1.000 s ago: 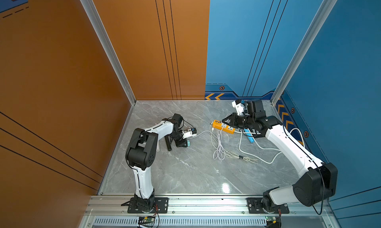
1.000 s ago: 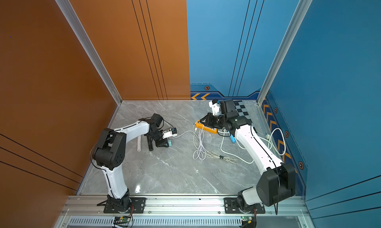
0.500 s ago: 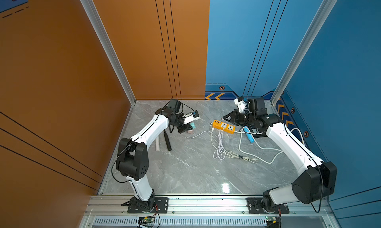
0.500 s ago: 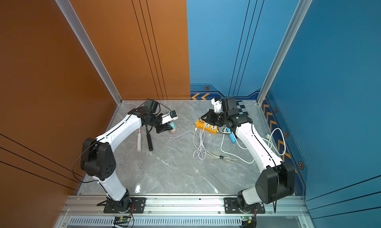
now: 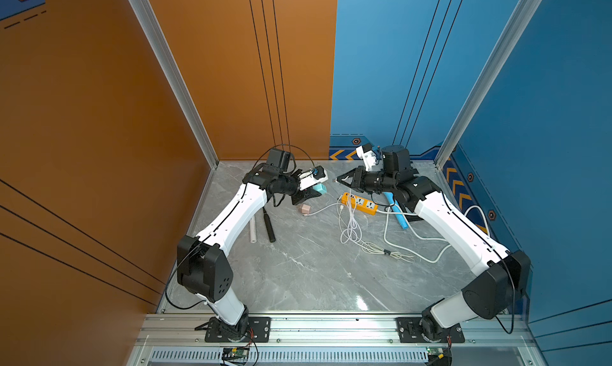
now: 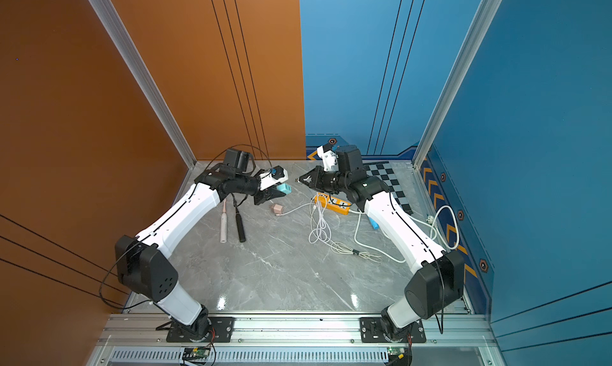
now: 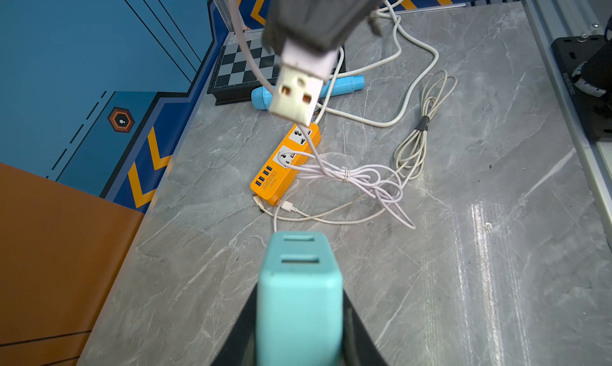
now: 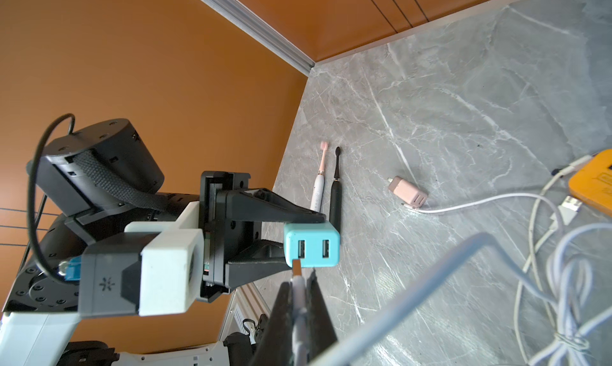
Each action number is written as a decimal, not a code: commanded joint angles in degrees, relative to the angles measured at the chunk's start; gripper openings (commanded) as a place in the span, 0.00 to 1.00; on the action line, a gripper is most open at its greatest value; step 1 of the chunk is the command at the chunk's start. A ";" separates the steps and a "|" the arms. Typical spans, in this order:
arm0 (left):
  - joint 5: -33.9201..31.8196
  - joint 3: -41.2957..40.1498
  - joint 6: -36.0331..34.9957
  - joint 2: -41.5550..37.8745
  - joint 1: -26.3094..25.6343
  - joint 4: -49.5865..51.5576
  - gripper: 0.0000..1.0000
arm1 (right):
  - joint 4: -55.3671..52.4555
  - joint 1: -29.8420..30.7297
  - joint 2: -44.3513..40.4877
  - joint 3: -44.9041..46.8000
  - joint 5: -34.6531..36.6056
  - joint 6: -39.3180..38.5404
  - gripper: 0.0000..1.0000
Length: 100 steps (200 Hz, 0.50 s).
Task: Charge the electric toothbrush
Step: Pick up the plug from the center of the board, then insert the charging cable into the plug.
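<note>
At upper centre, our left gripper [image 5: 315, 192] clamps a charger [image 8: 311, 248]; our right gripper [image 5: 338, 180] pinches a plug [image 7: 296, 96], facing it.

Toothbrushes numbered 2: pink toothbrush [image 6: 224, 227], black toothbrush [image 6: 239, 227] | chargers numbered 2: teal charger [image 8: 312, 250], pink charger [image 8: 408, 195] | strip [image 7: 275, 179] numbered 1 | cables told apart were 4: lilac cable [image 7: 334, 173], thick white cable [image 7: 384, 125], bundled cable [image 7: 422, 124], thin white cable [image 8: 463, 204] | microphone [image 7: 347, 84] numbered 1 | chessboard [image 7: 241, 66] numbered 1
</note>
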<state>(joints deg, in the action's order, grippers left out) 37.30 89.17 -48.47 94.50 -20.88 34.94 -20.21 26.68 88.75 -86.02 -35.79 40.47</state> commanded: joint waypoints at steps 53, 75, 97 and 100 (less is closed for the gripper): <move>4.51 2.36 0.48 -0.67 -0.65 0.13 0.06 | 2.01 2.47 3.44 -2.55 -1.29 0.05 0.00; 4.39 2.16 0.59 -0.81 -0.86 0.13 0.06 | 2.03 2.67 3.91 -2.84 -1.72 0.14 0.00; 4.34 2.15 0.67 -0.73 -0.91 0.13 0.06 | 2.03 2.94 3.91 -2.78 -2.95 0.14 0.00; 4.37 2.15 0.74 -0.67 -0.91 0.06 0.06 | 2.04 2.94 3.82 -2.75 -3.15 0.03 0.00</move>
<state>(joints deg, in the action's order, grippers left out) 39.46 89.82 -48.40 94.50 -21.12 35.14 -19.77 28.88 91.85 -87.07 -36.12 40.56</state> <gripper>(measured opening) 0.302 0.096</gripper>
